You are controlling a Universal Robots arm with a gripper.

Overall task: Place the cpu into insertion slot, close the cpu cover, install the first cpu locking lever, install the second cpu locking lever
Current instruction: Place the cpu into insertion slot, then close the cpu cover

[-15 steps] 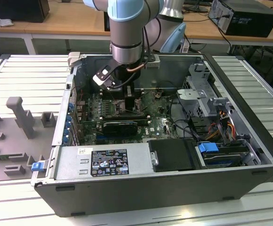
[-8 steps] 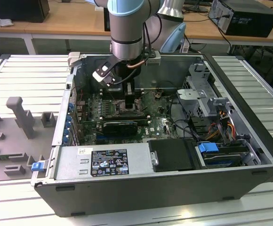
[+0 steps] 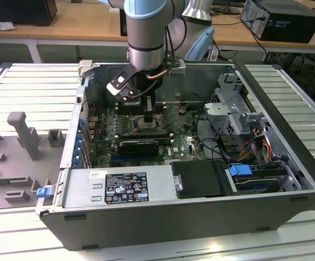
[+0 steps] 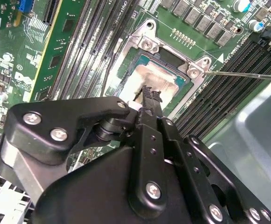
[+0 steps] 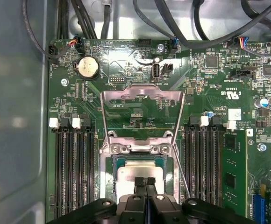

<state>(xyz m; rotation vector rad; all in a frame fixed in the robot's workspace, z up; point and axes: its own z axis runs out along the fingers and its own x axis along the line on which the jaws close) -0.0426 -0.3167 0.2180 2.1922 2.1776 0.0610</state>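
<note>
The pale cpu lies flat inside the insertion slot, a square socket with a silvery rim on the green motherboard. The cpu cover stands swung back, away from the socket, its cut-out centre showing the board behind. My gripper is shut, with the two fingertips pressed together right over the cpu's middle and nothing between them. In the second wrist view the serrated fingertips hover at the cpu. A thin wire locking lever sticks out, raised, beside the socket. In the exterior view the gripper reaches down into the case.
Black memory slots flank the socket on both sides. Cables hang over the board's far edge. The open computer case has drive bays and wiring at the exterior view's right. A grey fixture stands at its left.
</note>
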